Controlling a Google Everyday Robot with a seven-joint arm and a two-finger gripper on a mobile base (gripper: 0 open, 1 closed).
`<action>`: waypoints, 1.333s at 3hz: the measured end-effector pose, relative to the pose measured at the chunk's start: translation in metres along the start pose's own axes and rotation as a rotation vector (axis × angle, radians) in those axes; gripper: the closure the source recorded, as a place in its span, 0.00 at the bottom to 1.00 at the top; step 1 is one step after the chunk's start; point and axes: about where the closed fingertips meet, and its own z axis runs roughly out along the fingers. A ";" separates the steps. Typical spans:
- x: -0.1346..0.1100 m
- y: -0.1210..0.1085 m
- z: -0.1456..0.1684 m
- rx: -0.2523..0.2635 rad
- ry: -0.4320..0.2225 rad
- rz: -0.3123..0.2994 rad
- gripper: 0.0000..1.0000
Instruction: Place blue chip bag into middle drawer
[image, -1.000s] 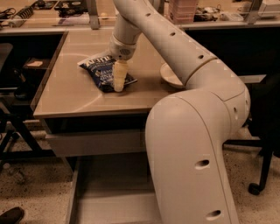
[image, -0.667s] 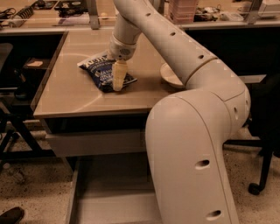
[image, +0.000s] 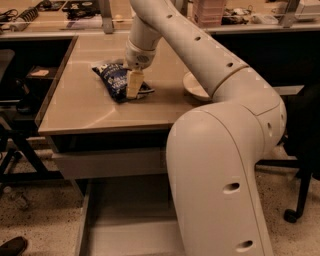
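The blue chip bag (image: 116, 80) lies flat on the tan table top, towards its back left, with its white lettering facing up. My gripper (image: 133, 93) points down at a slant onto the right part of the bag and touches it; the bag still rests on the table. The middle drawer (image: 120, 225) stands pulled out below the table's front edge, a shallow grey tray with a flat bare bottom. My arm's large white body hides the drawer's right part.
A white bowl (image: 192, 87) sits on the table right of the bag, partly behind my arm. A shut grey drawer front (image: 107, 162) lies above the open drawer. A black chair base (image: 295, 210) stands at the right; cluttered shelves line the back.
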 end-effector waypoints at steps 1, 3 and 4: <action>0.000 0.000 0.000 0.000 0.000 0.000 0.88; -0.006 0.004 -0.018 0.039 0.034 0.001 1.00; -0.009 0.022 -0.046 0.116 0.090 0.018 1.00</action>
